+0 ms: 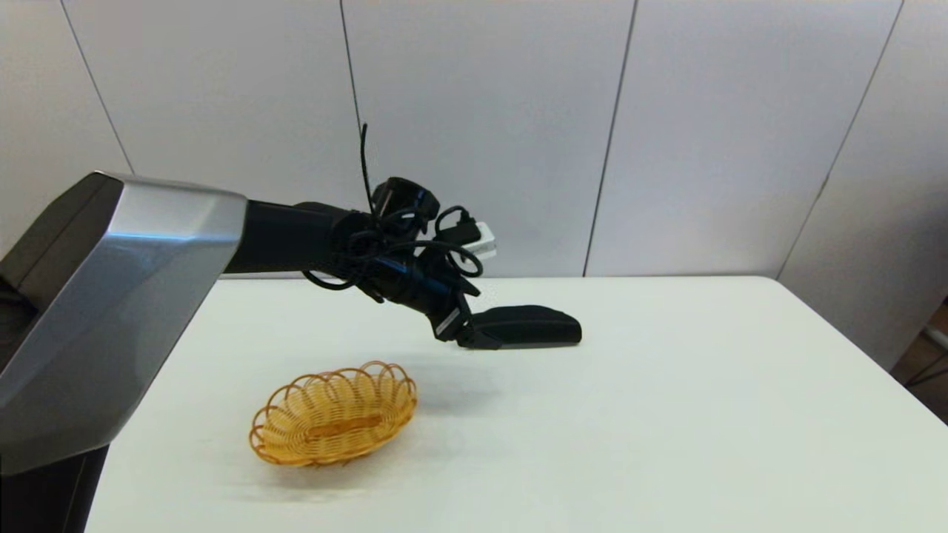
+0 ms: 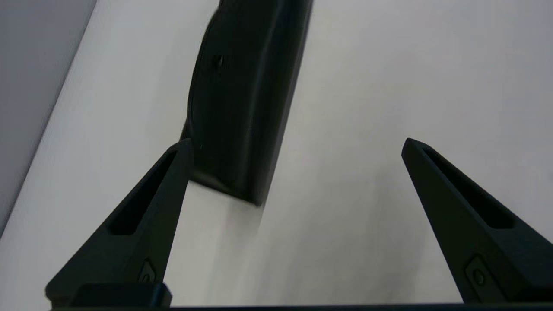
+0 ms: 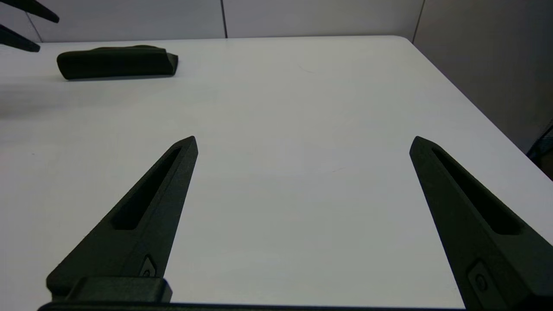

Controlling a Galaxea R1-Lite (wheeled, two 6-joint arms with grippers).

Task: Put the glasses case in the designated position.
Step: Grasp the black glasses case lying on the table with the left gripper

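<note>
Head view is showing the white table [image 1: 666, 414] carrying two things: the orange wicker basket [image 1: 333, 414] near the robot at about 7 o'clock from table centre, and the glasses case [image 1: 529, 326] lying farther back, at about 12 o'clock from centre. The basket is sitting well apart from the case, at roughly 8 o'clock from it.

The left arm is reaching in from 9 o'clock, and the left gripper [image 1: 468, 337] is hanging at the case's left end, touching it or just short of it; which cannot be told from here. The case's long axis is running 9 to 3 o'clock, in line with the arm's reach, so the gripper is meeting it end-on.

In the left wrist view the left gripper [image 2: 296, 144] is standing wide apart and holding nothing. The glasses case [image 2: 246, 99] is extending straight away from the fingers, its near end off-centre, just beside one fingertip [image 2: 183, 149] and far from the other.

The right gripper [image 3: 302, 144] is idling over bare table, also spread and empty, with the glasses case [image 3: 116, 62] far off at its 11 o'clock. The left arm is clearly the nearer.

Judgement: the grasp is likely needing a sideways shift to centre the case between the fingers before closing across its narrow width.
</note>
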